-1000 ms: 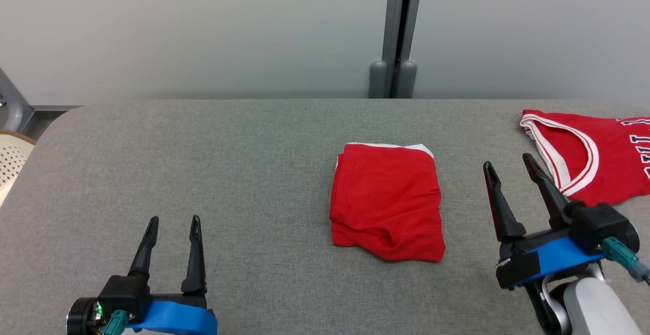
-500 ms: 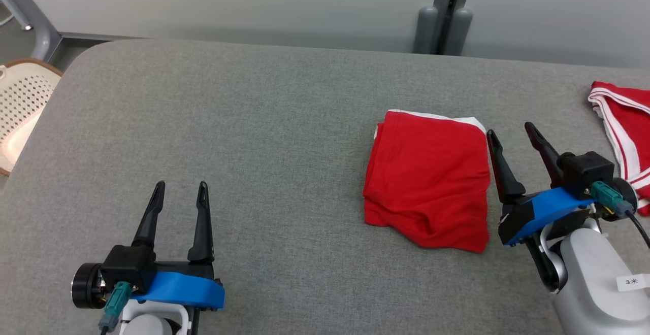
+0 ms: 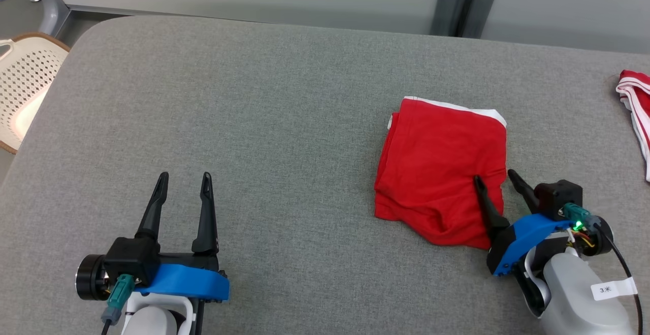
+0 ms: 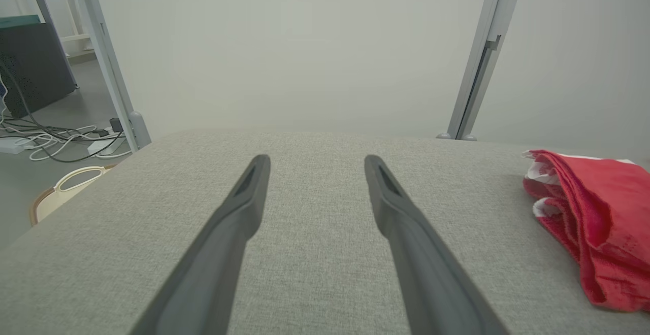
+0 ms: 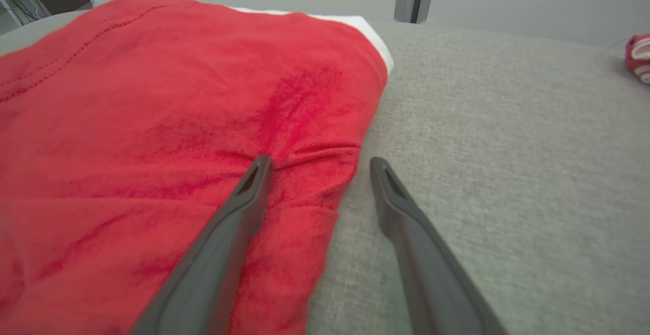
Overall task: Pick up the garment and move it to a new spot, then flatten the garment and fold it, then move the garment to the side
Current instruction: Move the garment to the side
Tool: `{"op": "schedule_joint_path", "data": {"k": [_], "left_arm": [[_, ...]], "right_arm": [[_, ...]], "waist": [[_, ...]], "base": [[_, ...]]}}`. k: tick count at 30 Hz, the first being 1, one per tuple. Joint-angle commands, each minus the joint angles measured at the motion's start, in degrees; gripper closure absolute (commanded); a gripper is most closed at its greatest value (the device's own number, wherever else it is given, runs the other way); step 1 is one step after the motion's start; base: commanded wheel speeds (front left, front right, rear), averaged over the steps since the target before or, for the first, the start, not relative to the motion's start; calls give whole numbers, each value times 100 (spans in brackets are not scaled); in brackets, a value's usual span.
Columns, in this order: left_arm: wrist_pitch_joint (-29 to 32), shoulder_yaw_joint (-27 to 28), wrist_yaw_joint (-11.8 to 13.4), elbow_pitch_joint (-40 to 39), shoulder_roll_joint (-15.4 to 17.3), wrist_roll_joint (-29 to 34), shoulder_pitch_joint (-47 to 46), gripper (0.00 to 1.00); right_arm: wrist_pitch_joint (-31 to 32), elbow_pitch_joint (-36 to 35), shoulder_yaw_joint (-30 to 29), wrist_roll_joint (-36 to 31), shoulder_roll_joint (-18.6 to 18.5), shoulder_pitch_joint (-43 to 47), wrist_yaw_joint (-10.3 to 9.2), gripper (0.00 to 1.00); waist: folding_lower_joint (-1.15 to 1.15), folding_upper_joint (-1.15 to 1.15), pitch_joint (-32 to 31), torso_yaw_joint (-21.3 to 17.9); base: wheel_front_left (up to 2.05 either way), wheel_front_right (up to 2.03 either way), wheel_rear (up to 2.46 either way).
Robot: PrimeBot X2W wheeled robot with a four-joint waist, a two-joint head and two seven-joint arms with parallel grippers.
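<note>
The folded red fabric garment (image 3: 441,172), a compact rectangle with white trim along its far edge, is lying right of centre on the grey fabric-covered table (image 3: 254,96). The right gripper (image 3: 493,175) is standing released, jaws spread, and is straddling the garment's right edge; one finger is lying over the cloth at a small pucker and the other is hanging over bare table just beside the hem. This placement is judged to be preparing a pinch through all layers, so that the fold is not opening during the move aside. The left gripper (image 3: 185,175) is also hanging released, well apart, over bare table. A second red garment with white striped trim (image 3: 635,101) is occupying the table's far right edge and limiting space there; a cream perforated plastic basket (image 3: 25,81) is sitting beyond the left edge.
</note>
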Motion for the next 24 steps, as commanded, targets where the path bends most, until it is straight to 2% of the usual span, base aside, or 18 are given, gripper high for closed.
{"op": "schedule_joint_path", "data": {"k": [1,12,14,15,19,24], "left_arm": [[-26,-5,14,0,-5,-20,-96,0],[-26,-76,16,38,-10,-50,-174,0],[-25,-81,30,50,-10,-68,-167,0],[-26,-81,39,52,-10,-86,-157,0],[-26,-51,47,33,-11,-109,-66,0],[-26,-14,29,3,-11,-91,-39,0]], "right_arm": [[-27,103,66,40,15,-102,1,0],[-48,774,403,421,163,-439,1,0],[-40,882,489,519,154,-486,1,81],[-41,915,527,569,153,-507,1,100],[-47,868,641,709,58,-545,-2,100],[-58,442,640,818,-123,-354,-3,100]], "waist": [[-1,0,21,-4],[-1,0,91,48],[-1,0,77,52],[-1,0,70,47],[-1,0,51,-62],[-1,0,55,-373]], "base": [[0,0,0],[0,0,0],[0,0,0],[0,0,0],[0,0,0],[0,0,0]]}}
